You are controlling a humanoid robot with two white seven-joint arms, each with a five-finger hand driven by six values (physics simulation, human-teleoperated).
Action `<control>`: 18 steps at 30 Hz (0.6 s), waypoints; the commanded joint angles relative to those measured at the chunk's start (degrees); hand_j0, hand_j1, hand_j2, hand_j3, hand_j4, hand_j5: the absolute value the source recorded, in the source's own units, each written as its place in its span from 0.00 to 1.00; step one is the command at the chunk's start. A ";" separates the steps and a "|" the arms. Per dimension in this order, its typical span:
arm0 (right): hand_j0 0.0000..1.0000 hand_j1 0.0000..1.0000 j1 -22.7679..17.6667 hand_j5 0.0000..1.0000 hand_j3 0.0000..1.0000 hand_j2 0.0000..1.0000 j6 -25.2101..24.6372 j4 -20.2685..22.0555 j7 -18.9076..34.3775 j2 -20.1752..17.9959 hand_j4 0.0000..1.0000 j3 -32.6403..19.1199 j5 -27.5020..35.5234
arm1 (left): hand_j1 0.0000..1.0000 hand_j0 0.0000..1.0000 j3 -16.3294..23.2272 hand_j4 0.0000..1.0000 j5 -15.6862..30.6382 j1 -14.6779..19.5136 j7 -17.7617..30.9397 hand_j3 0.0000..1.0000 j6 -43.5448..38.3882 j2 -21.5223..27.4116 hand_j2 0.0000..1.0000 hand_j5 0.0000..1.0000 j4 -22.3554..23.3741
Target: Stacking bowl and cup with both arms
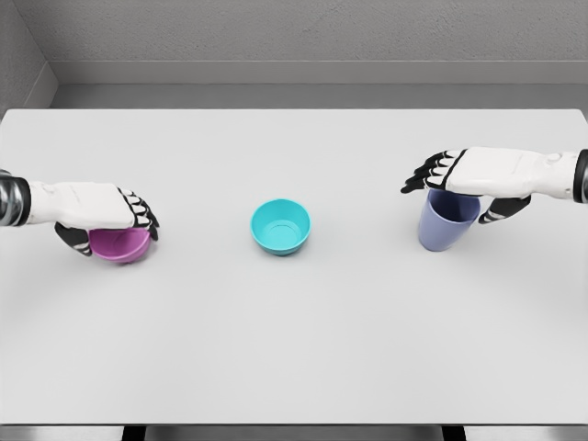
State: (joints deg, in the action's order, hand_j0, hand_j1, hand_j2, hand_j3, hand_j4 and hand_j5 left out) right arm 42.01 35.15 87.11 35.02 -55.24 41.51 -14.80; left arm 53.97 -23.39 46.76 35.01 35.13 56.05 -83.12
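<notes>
tabletop (294,349): a wide, plain white slab that fills most of the view, its far edge running straight across the upper part and its near edge just above the bottom of the view
surface finish: matte and even, with only soft shadows on it
back wall (303,28): grey, with a rough, speckled texture, running across the top of the view
left wall (16,55): the same grey, meeting the back wall in a corner at the upper left
floor (322,96): a darker grey strip seen between the foot of the back wall and the far edge of the tabletop
under the near edge: a dark band with a few short black shapes, too small to identify
</notes>
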 commanded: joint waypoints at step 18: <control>1.00 1.00 0.00 1.00 1.00 1.00 -0.15 -0.01 -0.02 -0.13 1.00 0.33 -0.06 | 0.72 0.72 0.09 0.72 1.59 7.65 -0.01 0.72 -0.13 -12.80 0.72 0.72 -1.34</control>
State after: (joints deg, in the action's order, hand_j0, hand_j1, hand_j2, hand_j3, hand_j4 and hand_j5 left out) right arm 42.01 35.15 87.10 35.02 -55.31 41.86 -15.19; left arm 54.06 -22.61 54.58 34.99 35.20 44.86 -84.37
